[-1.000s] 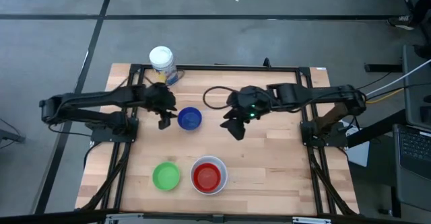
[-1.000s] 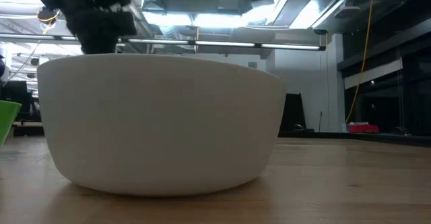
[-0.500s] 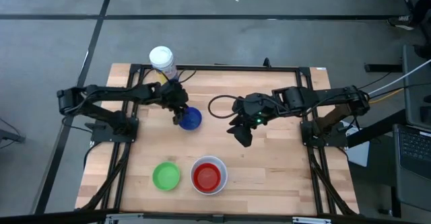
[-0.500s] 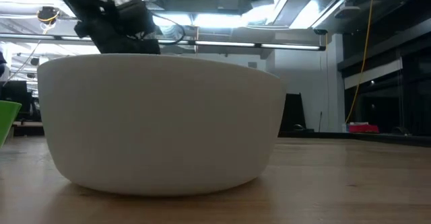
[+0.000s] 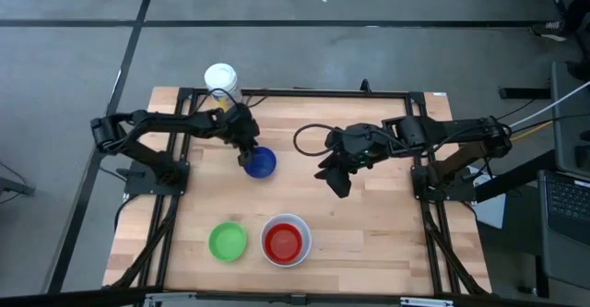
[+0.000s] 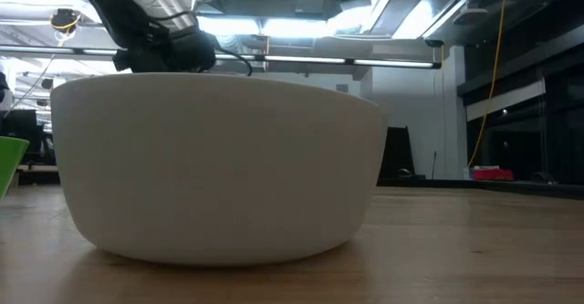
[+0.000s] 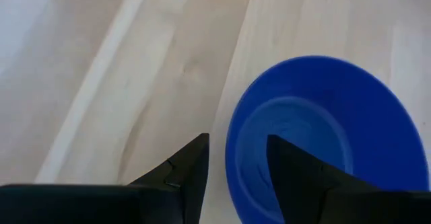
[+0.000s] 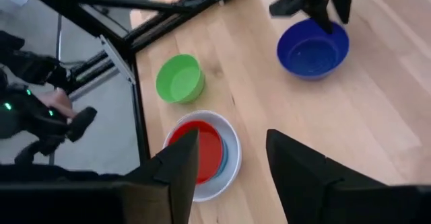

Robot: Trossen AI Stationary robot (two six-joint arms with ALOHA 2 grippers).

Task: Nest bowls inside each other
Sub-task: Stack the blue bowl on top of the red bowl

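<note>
The left gripper (image 5: 249,157), fingers spread, is straddling the glossy blue bowl's (image 5: 261,163) rim, while the right gripper (image 5: 337,183) is hanging open, empty.

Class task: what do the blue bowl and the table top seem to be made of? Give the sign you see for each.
Blue bowl: probably plastic, smooth with a soft sheen; even colour, thin moulded rim.
Table top: wood, pale and smooth; visible grain and joined planks.
</note>
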